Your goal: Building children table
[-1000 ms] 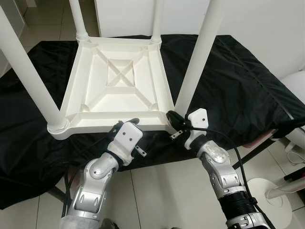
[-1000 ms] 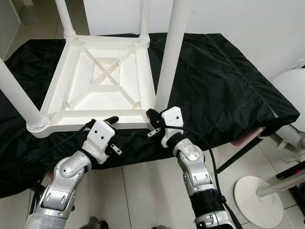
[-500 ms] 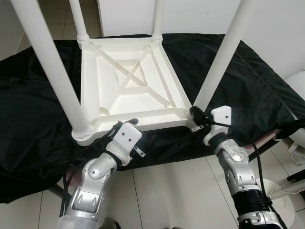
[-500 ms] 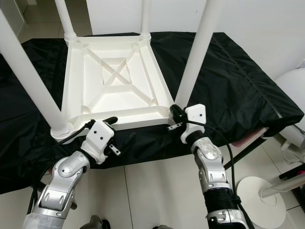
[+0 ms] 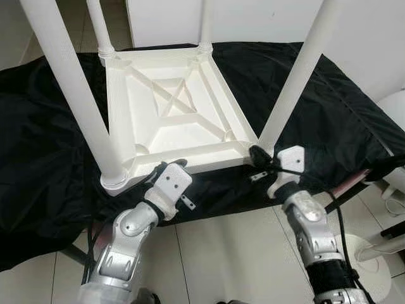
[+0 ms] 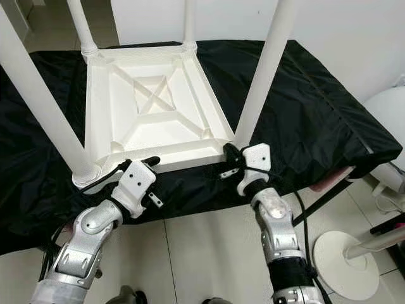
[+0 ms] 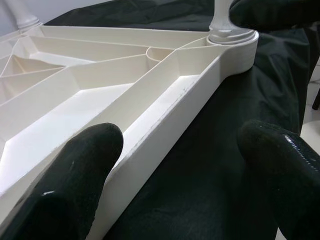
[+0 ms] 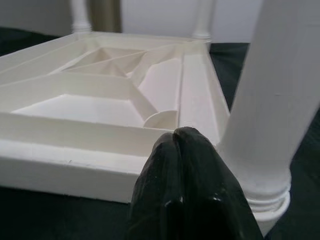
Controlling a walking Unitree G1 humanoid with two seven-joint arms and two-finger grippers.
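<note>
Children's table: a white moulded plastic children's table [image 5: 174, 111] lies upside down on the bench, its ribbed underside with a crossed brace in the middle facing up, its near rim lying close to the bench's near edge.
Legs: four round white plastic legs stand up from its corners; the near-left leg [image 5: 79, 95] and the near-right leg [image 5: 297, 73] rise out past the top of the head views, while the two far ones [image 5: 100, 25] stand at the far corners.
Bench: it is draped in a crinkled black cloth [image 5: 329, 114] that hangs over its near edge.
Left hand: the left hand [image 5: 171, 166] is at the near rim of the upturned table, between the two near corners and closer to the near-left one. In the left wrist view its two black fingers [image 7: 65, 180] are spread wide, one resting against the inner side of the rim and the other apart over the black cloth outside it.
Right hand: the right hand [image 6: 229, 152] sits at the near-right corner, right by the foot of the near-right leg. In the right wrist view its fingers [image 8: 190, 185] are pressed together with nothing between them, their tips at the outer wall of the rim beside the leg's ringed base.
Floor: pale tiles [image 5: 234, 253] run beneath the bench's near edge, with a round white stand base [image 6: 342, 256] off to the right.
</note>
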